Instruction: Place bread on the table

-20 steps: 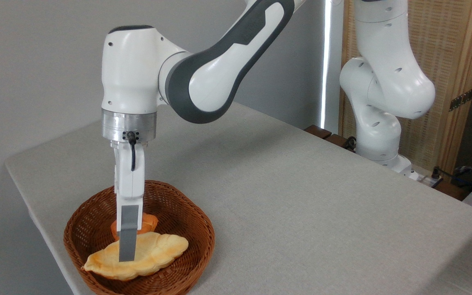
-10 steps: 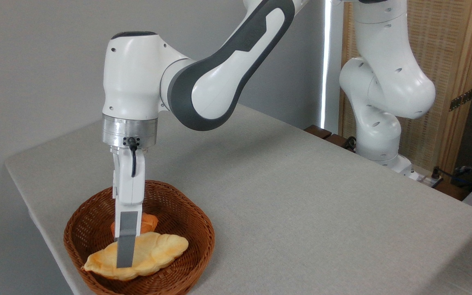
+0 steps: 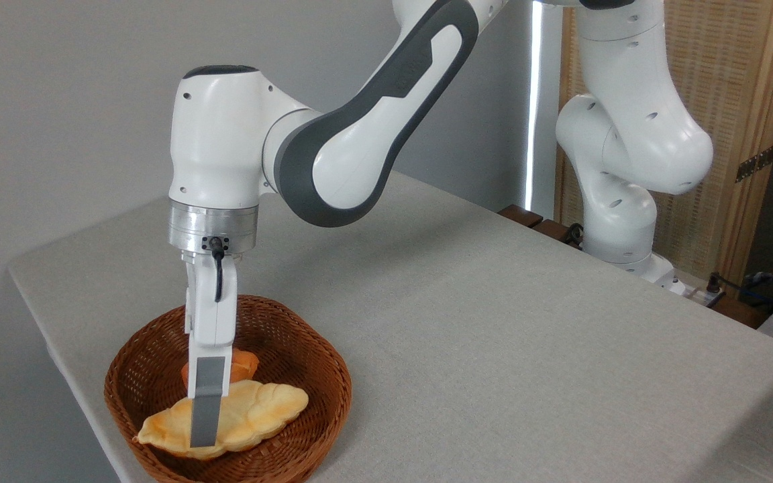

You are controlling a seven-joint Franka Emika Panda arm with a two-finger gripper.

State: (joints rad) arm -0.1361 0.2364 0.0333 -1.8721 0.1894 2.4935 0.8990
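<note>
Lying lengthways in the wicker basket near the front-left corner of the desk: one bread, long, braided, pale golden, pointed at the left end. Small orange bun just behind it. Likely light, soft and easily dented. Best grip: across the thick middle. Pincer set down over that middle; one finger visible in front, so its opening cannot be told.

Glossy white plastic shells the arm, with a brushed metal ring at the wrist; the gripper ends in matt grey fingers – possibly rubber. A rough woven wicker basket sits on the table, draped in matt, coarse-weave cloth. The bread looks smooth, faintly shiny.
</note>
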